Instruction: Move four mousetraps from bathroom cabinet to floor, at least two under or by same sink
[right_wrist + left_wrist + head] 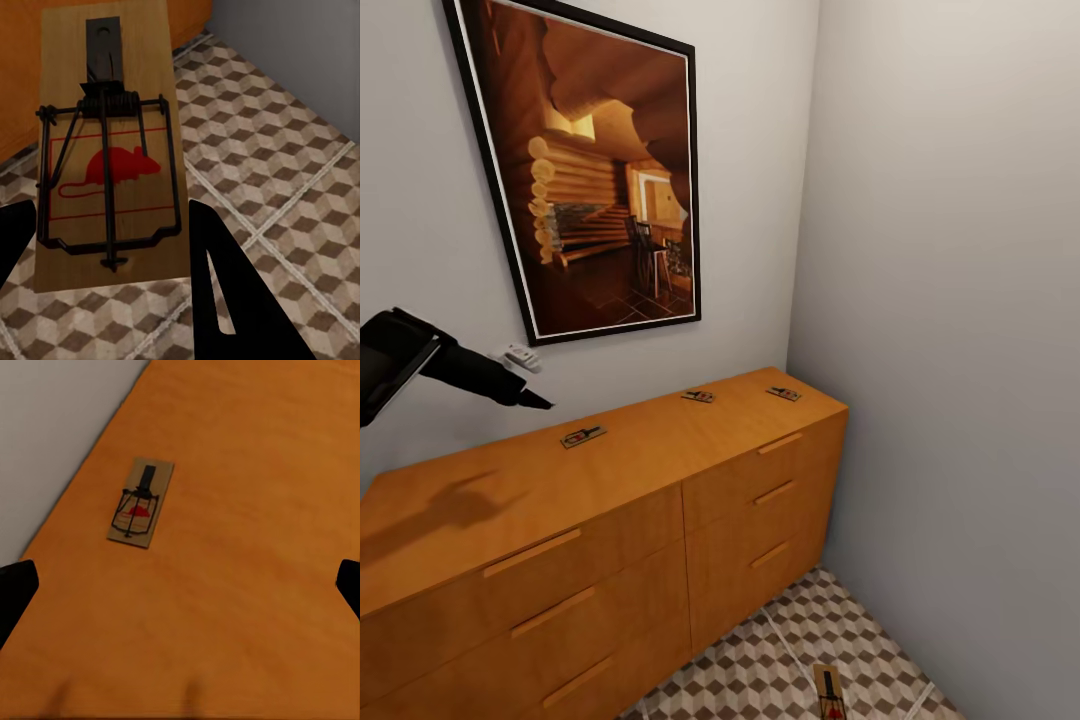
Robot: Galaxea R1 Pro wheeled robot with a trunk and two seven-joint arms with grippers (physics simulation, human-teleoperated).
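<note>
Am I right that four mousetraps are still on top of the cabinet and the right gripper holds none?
Not quite. The head view shows three mousetraps on the cabinet. The fourth mousetrap sits between the right gripper fingers, over the bathroom floor, in the right wrist view.

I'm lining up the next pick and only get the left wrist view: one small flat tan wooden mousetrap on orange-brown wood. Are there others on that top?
Observer: Yes. The head view shows three on the orange-brown wooden cabinet: the nearest mousetrap, a middle mousetrap and a far-end mousetrap.
Operator: And the fourth?
Observer: The fourth mousetrap sits between the right pincer's fingers, above the cube-patterned tiled floor.
Operator: Where's my pincer?
Observer: The left pincer hangs above the top, left of the nearest mousetrap in the head view.
</note>
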